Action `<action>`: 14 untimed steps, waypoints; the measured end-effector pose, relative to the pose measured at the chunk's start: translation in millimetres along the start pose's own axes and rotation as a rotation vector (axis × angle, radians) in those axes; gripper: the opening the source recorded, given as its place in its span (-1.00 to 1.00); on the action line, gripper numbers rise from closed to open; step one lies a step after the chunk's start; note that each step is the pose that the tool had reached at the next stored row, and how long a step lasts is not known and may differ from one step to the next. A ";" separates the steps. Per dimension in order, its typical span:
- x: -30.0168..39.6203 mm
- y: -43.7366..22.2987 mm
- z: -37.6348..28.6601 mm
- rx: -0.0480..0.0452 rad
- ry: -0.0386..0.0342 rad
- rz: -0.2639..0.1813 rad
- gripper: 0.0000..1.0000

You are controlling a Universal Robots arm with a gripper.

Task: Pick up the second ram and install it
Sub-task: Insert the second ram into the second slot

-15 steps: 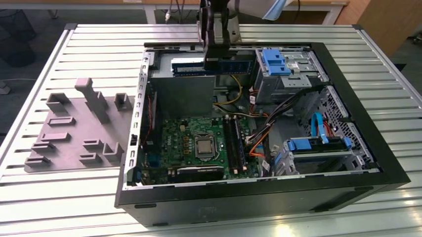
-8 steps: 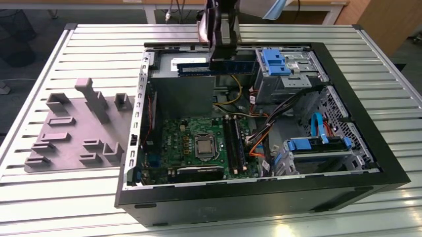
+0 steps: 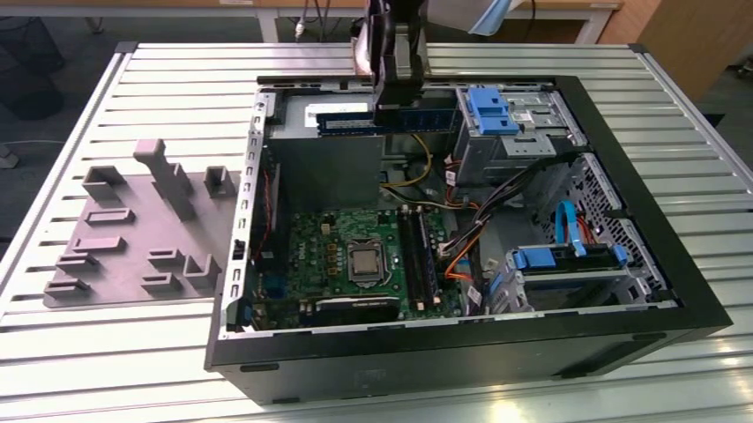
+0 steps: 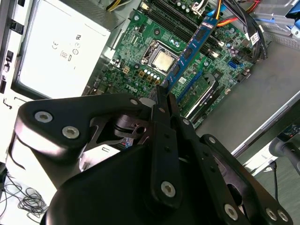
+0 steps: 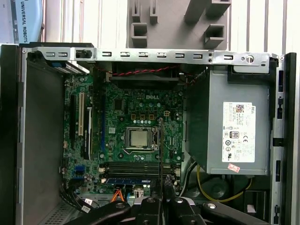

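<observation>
Gripping the second ram (image 4: 194,47) near its middle, the jaws clamp it high over the motherboard (image 4: 140,51); any tilt could misalign it at the slot.

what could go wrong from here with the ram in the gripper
1. The gripper pinches the second ram only near its middle, so the long stick could twist or slip in the second wrist view.
2. It hangs above the motherboard, apart from the memory slots; a skewed descent could miss the slot.
3. Loose cables lie beside the slots and could snag.
</observation>
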State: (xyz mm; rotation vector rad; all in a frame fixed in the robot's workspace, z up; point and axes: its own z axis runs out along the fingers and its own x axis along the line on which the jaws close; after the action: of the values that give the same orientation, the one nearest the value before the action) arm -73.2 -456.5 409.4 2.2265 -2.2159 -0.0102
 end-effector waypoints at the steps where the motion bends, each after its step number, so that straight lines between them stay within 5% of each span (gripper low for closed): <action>1: 0.0 0.0 0.0 0.0000 0.0000 0.000 -0.72; 14: 0.0 0.0 0.2 0.0003 -0.0003 0.075 -0.72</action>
State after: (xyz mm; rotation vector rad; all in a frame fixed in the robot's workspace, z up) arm -73.2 -456.5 409.2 2.1419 -2.2980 -0.0101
